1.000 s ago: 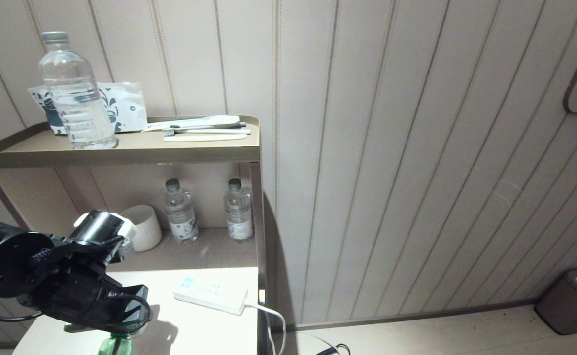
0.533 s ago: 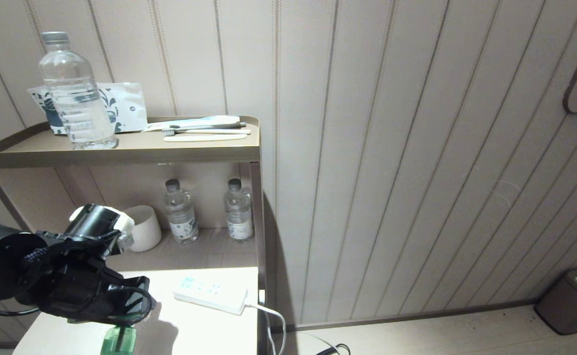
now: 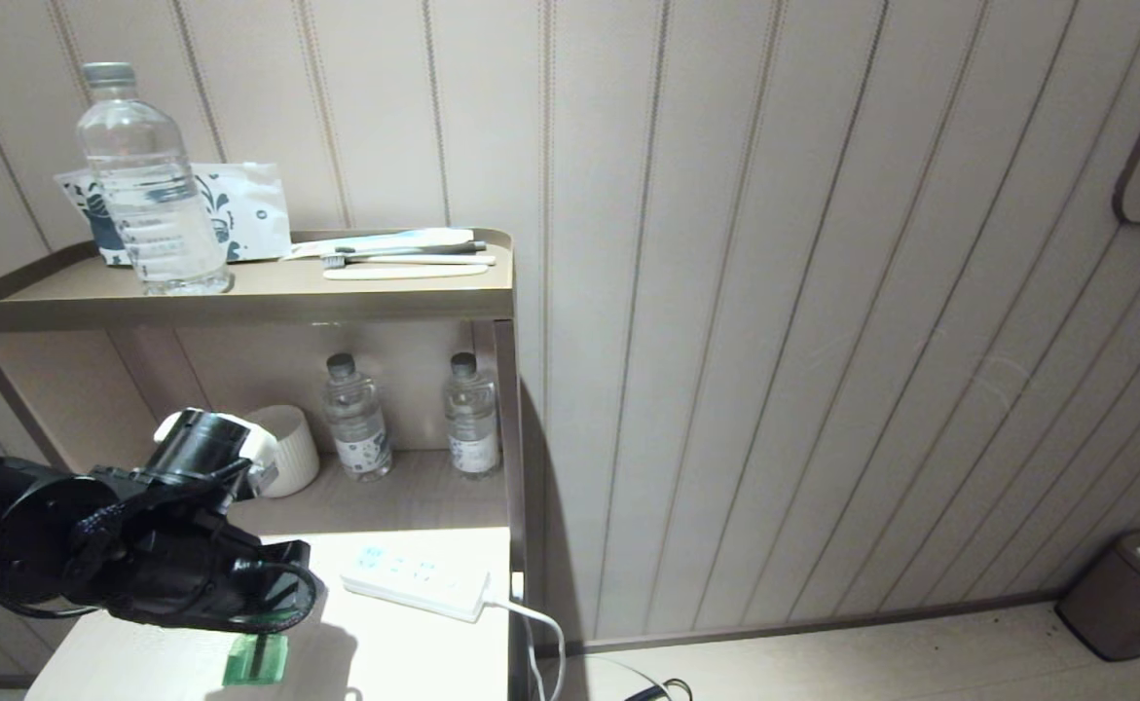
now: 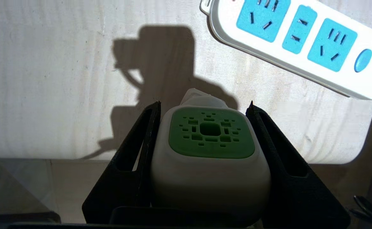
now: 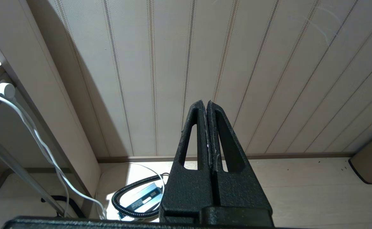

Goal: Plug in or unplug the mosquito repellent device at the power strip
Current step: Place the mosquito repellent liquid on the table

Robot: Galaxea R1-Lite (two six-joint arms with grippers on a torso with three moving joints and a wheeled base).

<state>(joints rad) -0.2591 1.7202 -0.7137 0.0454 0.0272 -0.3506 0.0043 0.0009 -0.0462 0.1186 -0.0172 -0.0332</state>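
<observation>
My left gripper [image 3: 282,596] hovers over the pale desk top [image 3: 404,643], shut on the mosquito repellent device [image 3: 256,659]. Its green bottle hangs below the fingers. In the left wrist view the two black fingers clamp the sides of the device's white cap with the green vented panel [image 4: 209,149], and the left gripper [image 4: 204,105] stands short of the power strip [image 4: 300,44]. The white strip [image 3: 414,581] lies flat to the right of the device, its blue sockets empty. My right gripper [image 5: 205,102] is shut on nothing and faces the panelled wall and floor.
A large water bottle [image 3: 146,185] and toothbrushes [image 3: 404,258] sit on the top shelf. Two small bottles [image 3: 356,419] and a white cup [image 3: 282,448] stand on the lower shelf behind the desk. The strip's cord [image 3: 531,623] drops off the desk edge. A bin [image 3: 1129,594] stands at far right.
My left gripper has shifted a little to the right, toward the power strip, carrying the device, which now shows higher above the desk's front edge.
</observation>
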